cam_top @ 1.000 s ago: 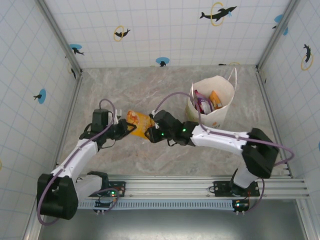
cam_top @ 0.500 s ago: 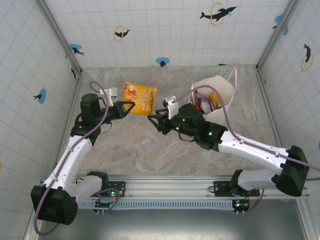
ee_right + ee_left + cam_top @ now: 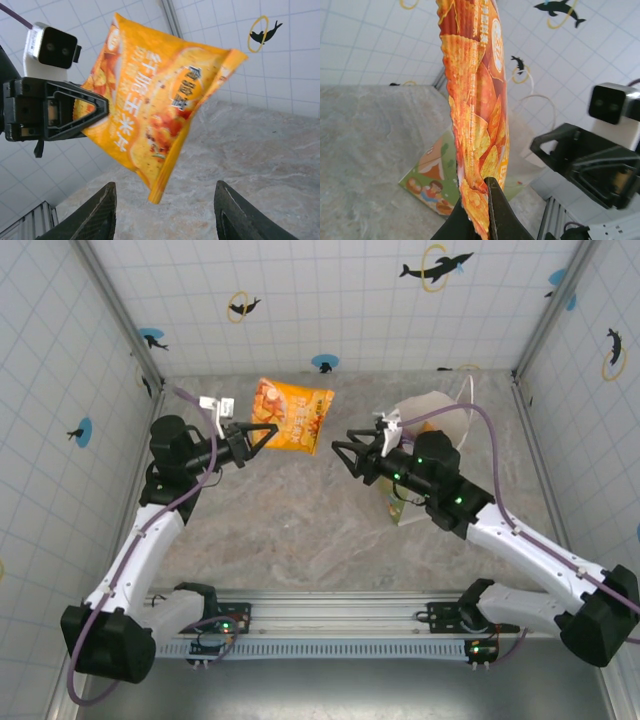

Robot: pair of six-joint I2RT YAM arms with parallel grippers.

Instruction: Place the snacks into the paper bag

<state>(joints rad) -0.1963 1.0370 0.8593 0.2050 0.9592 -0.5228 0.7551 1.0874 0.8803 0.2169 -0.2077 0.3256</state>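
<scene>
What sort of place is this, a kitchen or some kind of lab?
Probably a robot test booth, not a kitchen: a left arm and right arm bolted to a metal rail, and gridded walls with dolphin stickers boxing in a marble-look table.

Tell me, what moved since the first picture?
The left gripper lifted the orange snack packet up and toward the back wall, keeping its grip. The right gripper, which was against the packet, backed off to the right and is open. The paper bag stayed near the back right corner.
</scene>
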